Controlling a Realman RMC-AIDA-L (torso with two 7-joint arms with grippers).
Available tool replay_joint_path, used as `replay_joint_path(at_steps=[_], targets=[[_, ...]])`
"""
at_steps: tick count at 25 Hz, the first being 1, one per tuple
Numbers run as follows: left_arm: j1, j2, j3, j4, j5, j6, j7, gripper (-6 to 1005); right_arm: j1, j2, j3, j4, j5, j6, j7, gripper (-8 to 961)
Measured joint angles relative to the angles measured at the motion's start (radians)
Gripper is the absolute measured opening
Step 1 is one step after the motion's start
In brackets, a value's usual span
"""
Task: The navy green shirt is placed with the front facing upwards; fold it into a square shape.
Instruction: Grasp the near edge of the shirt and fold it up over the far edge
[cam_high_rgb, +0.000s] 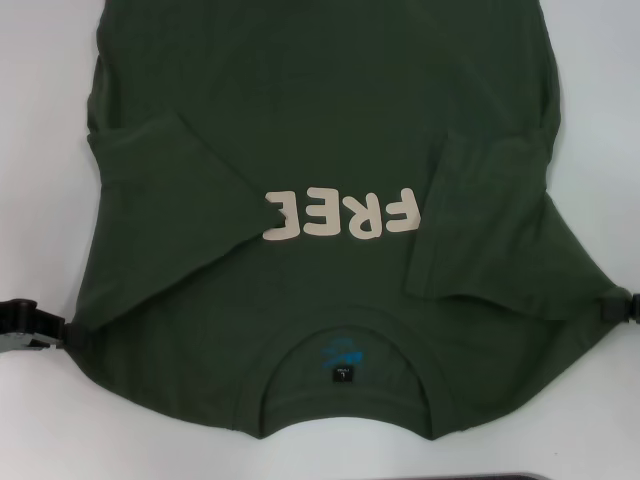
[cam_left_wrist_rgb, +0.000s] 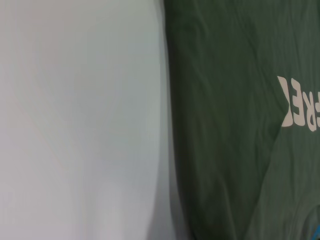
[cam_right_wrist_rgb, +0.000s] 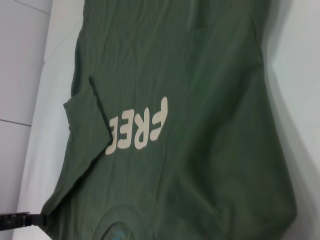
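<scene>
White tabletop (cam_high_rgb: 40, 100) is covered by the navy green shirt (cam_high_rgb: 330, 110), front up, sleeves folded inward. The left gripper (cam_high_rgb: 35, 328) and right gripper (cam_high_rgb: 618, 306) are met at its shoulder edges, apparently for folding; both are nearly closed.

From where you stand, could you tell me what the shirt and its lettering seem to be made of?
The navy green shirt looks like soft matte knit, likely cotton: it creases gently and its folded sleeves lie flat. The FREE lettering looks like a smooth cream print, flat and opaque. The white table appears smooth, material uncertain.
</scene>
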Motion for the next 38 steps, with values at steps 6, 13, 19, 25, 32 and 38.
replay_joint_path(at_steps=[6,13,19,25,32,38], targets=[[-0.007,0.009,0.003,0.012,0.024,0.032,0.014,27,-0.05,0.009,0.005,0.0,0.001,-0.008,-0.026,71],[-0.011,0.014,0.002,0.021,0.06,0.045,0.028,27,-0.114,0.007,0.067,0.0,0.001,-0.027,-0.062,78],[-0.011,0.016,-0.002,0.034,0.095,0.056,0.034,28,-0.138,-0.008,0.091,-0.004,0.0,-0.039,-0.074,84],[-0.001,0.014,-0.006,0.035,0.105,0.058,0.036,30,-0.147,-0.011,0.098,-0.007,-0.003,-0.044,-0.076,90],[-0.002,0.012,0.001,0.035,0.105,0.067,0.038,32,-0.14,-0.011,0.096,-0.002,-0.002,-0.057,-0.086,97],[-0.027,0.009,0.003,0.022,0.098,0.086,0.056,34,-0.107,-0.002,0.093,-0.001,-0.001,-0.091,-0.099,103]])
